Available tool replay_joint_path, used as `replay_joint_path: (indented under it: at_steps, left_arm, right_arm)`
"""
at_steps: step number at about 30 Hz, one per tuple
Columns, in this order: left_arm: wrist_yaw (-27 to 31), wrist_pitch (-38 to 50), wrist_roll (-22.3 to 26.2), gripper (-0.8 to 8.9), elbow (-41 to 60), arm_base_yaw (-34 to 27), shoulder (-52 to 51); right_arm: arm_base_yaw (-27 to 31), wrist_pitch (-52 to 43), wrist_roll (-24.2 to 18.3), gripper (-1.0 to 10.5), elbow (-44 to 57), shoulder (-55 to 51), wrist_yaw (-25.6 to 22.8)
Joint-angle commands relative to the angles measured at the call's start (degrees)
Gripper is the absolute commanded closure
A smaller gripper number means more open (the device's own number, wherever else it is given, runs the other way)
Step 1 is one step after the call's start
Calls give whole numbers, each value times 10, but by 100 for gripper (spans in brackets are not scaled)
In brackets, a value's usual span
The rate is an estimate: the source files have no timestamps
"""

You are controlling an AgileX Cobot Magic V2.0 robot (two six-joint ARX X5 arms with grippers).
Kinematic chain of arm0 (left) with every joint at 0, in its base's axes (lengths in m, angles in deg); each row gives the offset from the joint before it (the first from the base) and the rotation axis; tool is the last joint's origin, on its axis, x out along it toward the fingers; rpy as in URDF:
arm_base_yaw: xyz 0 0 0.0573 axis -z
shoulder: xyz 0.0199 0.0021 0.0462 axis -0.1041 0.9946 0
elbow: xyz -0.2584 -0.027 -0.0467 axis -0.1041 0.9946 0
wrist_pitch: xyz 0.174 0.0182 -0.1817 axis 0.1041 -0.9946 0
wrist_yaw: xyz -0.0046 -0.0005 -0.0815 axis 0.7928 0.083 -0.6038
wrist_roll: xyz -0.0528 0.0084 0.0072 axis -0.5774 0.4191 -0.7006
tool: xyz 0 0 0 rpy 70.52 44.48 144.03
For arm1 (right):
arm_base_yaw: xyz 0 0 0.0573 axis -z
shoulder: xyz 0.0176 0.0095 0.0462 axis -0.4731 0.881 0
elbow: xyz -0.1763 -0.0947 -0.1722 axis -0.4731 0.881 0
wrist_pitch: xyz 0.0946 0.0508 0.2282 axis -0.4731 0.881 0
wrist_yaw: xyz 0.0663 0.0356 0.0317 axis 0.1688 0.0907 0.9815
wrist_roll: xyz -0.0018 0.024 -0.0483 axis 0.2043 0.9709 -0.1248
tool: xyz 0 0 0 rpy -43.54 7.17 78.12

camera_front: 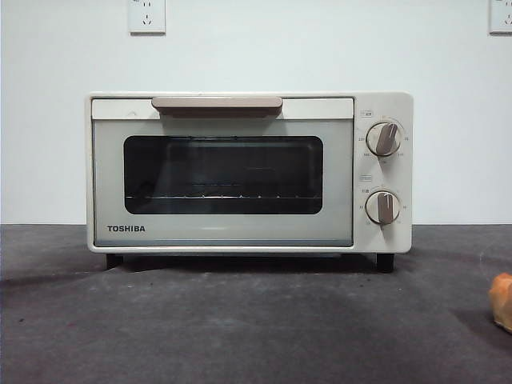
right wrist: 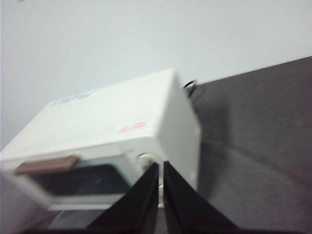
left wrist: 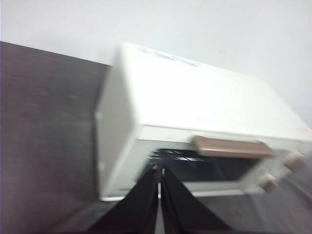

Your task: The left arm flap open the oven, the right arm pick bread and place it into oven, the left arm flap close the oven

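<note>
The cream-white TOSHIBA oven (camera_front: 248, 172) stands in the middle of the dark table with its glass door shut and its beige handle (camera_front: 217, 104) at the top. The bread (camera_front: 502, 301) is a golden-brown lump cut off by the front view's right edge, on the table to the right of the oven. My left gripper (left wrist: 159, 170) is shut and empty, high above the table and looking down on the oven's (left wrist: 195, 122) door side. My right gripper (right wrist: 161, 168) is shut and empty, also held high, over the oven's (right wrist: 112, 136) knob side. Neither arm shows in the front view.
Two beige knobs (camera_front: 384, 138) sit on the oven's right panel. A white wall with sockets (camera_front: 146, 16) stands behind. A black cable (right wrist: 190, 87) runs behind the oven. Dark table stretches in front of and beside the oven.
</note>
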Motion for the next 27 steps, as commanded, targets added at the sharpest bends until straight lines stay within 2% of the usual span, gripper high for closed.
replay_joint_path:
  at_steps: [1, 5, 10, 15, 23, 25, 27]
  left_arm:
    - [-39, -19, 20, 797, -40, 11, 30]
    - [-115, -69, 42, 797, -90, 24, 73]
    - [-196, -152, 122, 797, -138, 45, 128]
    - [-210, -136, 151, 797, -139, 70, 132]
    - [-210, -104, 149, 768, -139, 73, 132]
    - [-209, -101, 149, 696, -139, 73, 133]
    - [-209, -98, 150, 568, -139, 73, 133]
  right_arm:
    - [-2, 29, -40, 935, -45, 39, 48]
    - [-3, 102, -108, 935, -101, 92, 103]
    - [-28, 133, -165, 935, -124, 120, 129]
    - [-52, 133, -173, 935, -125, 118, 129]
    - [-55, 133, -169, 933, -125, 118, 128]
    - [-55, 133, -169, 918, -125, 118, 128]
    - [-55, 133, -169, 834, -125, 118, 125]
